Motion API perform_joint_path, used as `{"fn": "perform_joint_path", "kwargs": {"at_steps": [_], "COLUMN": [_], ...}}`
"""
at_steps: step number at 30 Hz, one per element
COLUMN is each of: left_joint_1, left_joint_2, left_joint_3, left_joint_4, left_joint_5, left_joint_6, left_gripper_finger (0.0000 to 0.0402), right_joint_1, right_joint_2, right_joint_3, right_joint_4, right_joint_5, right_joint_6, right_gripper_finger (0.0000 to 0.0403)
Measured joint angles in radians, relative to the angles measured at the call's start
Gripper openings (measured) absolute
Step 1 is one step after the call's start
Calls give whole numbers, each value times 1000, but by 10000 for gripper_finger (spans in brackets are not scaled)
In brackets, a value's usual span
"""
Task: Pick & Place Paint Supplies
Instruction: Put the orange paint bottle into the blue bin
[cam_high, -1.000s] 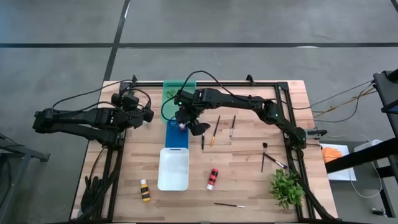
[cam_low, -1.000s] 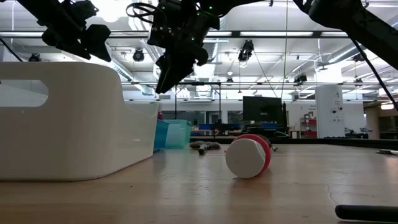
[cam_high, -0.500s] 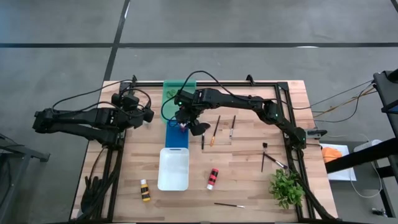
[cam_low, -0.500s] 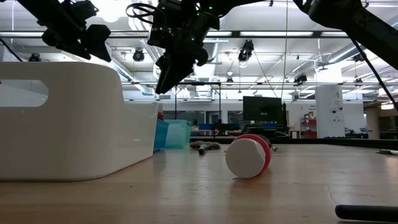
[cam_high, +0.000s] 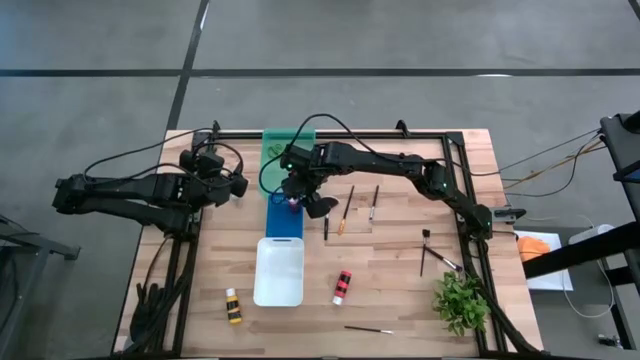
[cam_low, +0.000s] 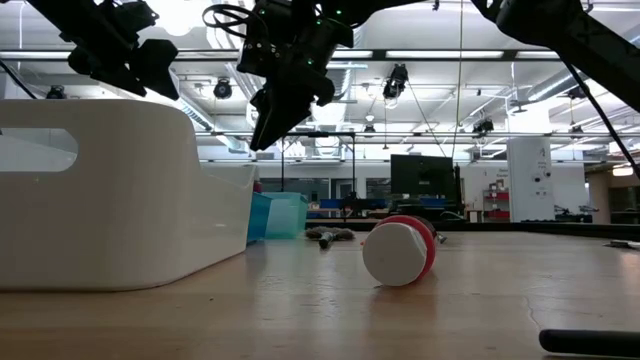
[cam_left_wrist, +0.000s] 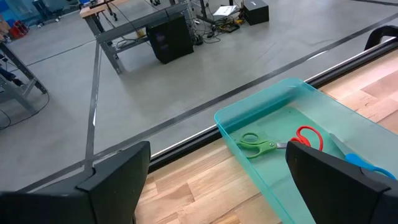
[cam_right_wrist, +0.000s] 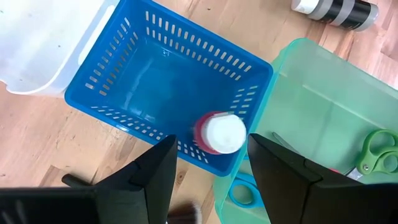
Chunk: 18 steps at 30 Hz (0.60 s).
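My right gripper (cam_high: 298, 201) (cam_right_wrist: 211, 140) hangs open over the blue basket (cam_high: 284, 220) (cam_right_wrist: 143, 74). A paint bottle (cam_right_wrist: 221, 133) with a white cap and a red band stands upright in the basket's corner, below and between the fingers. On the table lie a red-banded bottle (cam_high: 342, 287) (cam_low: 398, 252), a yellow-banded bottle (cam_high: 233, 306) and several brushes (cam_high: 347, 209). Green scissors (cam_left_wrist: 258, 145) and red scissors (cam_left_wrist: 307, 137) lie in the green tray (cam_high: 290, 143) (cam_left_wrist: 273, 112). My left gripper (cam_high: 238, 185) (cam_left_wrist: 219, 149) waits open at the table's left, raised.
A white tray (cam_high: 279, 270) (cam_low: 110, 190) sits in front of the blue basket. A leafy plant (cam_high: 460, 301) stands at the front right corner. One more brush (cam_high: 368, 329) lies near the front edge, another (cam_high: 425, 250) by the plant. A black frame rail (cam_high: 330, 135) borders the table.
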Motion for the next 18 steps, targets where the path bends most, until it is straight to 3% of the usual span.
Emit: {"fn": "perform_joint_path", "kwargs": {"at_steps": [18], "left_joint_1": [0], "left_joint_2": [0], "left_joint_3": [0], "left_joint_4": [0], "left_joint_5": [0], "left_joint_6": [0], "left_gripper_finger": [382], "right_joint_1": [0], "right_joint_2": [-23], "right_joint_3": [0], "right_joint_4": [-11], "right_joint_5": [26], "right_joint_6": [17], "right_gripper_finger": [196]}}
